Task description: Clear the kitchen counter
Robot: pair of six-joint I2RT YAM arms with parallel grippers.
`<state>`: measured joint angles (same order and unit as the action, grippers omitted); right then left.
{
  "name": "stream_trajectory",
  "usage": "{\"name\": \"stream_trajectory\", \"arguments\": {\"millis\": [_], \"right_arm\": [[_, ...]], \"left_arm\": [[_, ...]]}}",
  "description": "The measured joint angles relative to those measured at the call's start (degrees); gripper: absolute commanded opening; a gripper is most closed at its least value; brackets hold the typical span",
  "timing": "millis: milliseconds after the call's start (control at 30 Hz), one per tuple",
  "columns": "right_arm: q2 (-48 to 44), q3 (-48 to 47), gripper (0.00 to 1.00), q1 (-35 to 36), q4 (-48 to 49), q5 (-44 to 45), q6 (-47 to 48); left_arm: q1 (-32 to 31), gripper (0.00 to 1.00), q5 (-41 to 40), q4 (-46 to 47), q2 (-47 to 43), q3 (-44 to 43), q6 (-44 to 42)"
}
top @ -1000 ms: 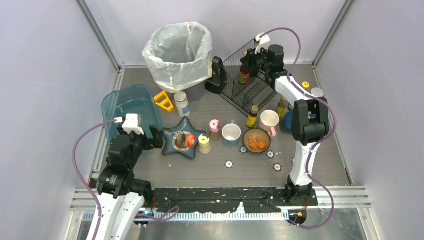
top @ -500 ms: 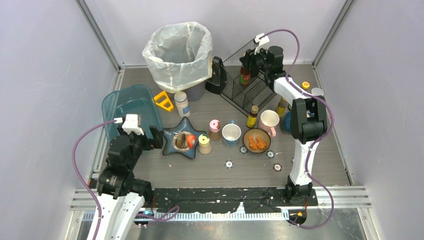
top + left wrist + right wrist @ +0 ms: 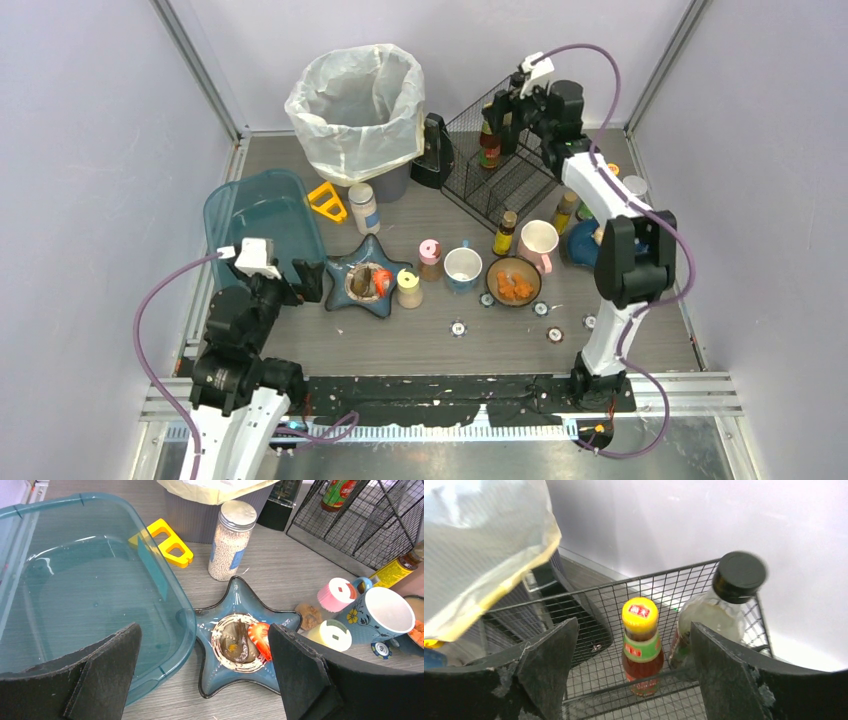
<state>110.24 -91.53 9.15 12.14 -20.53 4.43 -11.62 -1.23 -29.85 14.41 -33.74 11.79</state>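
The kitchen counter carries many items. My left gripper is open and empty, high over the counter between the teal tub and the blue star-shaped dish. In the left wrist view the gripper frames the dish, which holds food scraps. My right gripper is open and empty above the black wire rack. In the right wrist view the gripper faces a yellow-capped sauce bottle and a black-capped bottle standing in the rack.
A bin with a white bag stands at the back, with a black object beside it. A yellow tool, a shaker jar, two small jars, a floral mug, a food bowl, a pink mug and a yellow bottle crowd the middle.
My right gripper has drawn up and back from the bottles in the rack. My left gripper has barely moved.
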Motion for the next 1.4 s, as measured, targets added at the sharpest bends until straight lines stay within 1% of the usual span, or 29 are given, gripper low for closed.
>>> {"name": "stream_trajectory", "arguments": {"millis": [167, 200, 267, 333, 567, 767, 867, 967, 1000, 1100, 1133, 1200, 1267, 1400], "right_arm": [[-10.99, 2.27, 0.99, -0.02, -4.85, 3.39, -0.28], [-13.57, 3.02, 0.99, -0.02, -5.64, 4.35, -0.48], [-18.69, 4.87, 0.96, 0.00, -7.30, 6.78, -1.03], [-24.24, 7.02, 0.95, 0.00, -9.94, 10.27, -1.86], [-40.26, 15.82, 0.95, -0.07, -19.43, 24.74, -6.47], [-48.57, 23.78, 0.95, -0.92, -26.10, 36.50, -10.19], [-49.77, 26.84, 0.96, -2.40, -27.80, 40.11, -11.06], [-49.42, 29.29, 1.00, -5.35, -28.35, 41.38, -11.80], [-49.07, 29.97, 0.98, -6.47, -28.37, 41.33, -12.11], [-46.84, 30.80, 0.90, -10.27, -28.17, 40.41, -12.74], [-45.33, 30.80, 0.85, -11.74, -27.52, 39.56, -13.16], [-42.53, 30.80, 0.81, -13.79, -26.27, 38.32, -13.57], [-39.52, 30.80, 0.77, -15.43, -25.00, 36.81, -13.90], [-34.34, 30.75, 0.72, -17.51, -22.93, 33.48, -14.10]], "left_arm": [[-0.13, 0.99, 0.02, -0.09, -2.47, 0.00, 0.07], [-0.28, 0.99, 0.02, -0.09, -2.93, 0.00, 0.07], [-0.57, 0.99, 0.00, -0.20, -4.02, 0.00, 0.09], [-0.96, 0.99, -0.02, -0.35, -5.27, 0.00, 0.15], [-2.40, 0.99, -0.31, -0.96, -7.39, 0.00, 0.24], [-4.35, 0.99, -0.70, -1.36, -8.72, 0.00, 0.26], [-5.14, 0.99, -0.74, -1.38, -9.31, 0.00, 0.26], [-5.57, 0.99, -0.74, -1.40, -9.73, 0.00, 0.26], [-5.62, 0.99, -0.74, -1.38, -9.84, 0.00, 0.26], [-5.68, 0.99, -0.79, -1.46, -10.05, 0.00, 0.26], [-5.70, 0.99, -0.81, -1.51, -10.12, 0.00, 0.26], [-5.75, 0.99, -0.87, -1.55, -10.19, 0.00, 0.24], [-5.86, 0.99, -0.90, -1.57, -10.19, 0.00, 0.24], [-5.90, 0.99, -0.92, -1.66, -10.16, 0.00, 0.24]]}}
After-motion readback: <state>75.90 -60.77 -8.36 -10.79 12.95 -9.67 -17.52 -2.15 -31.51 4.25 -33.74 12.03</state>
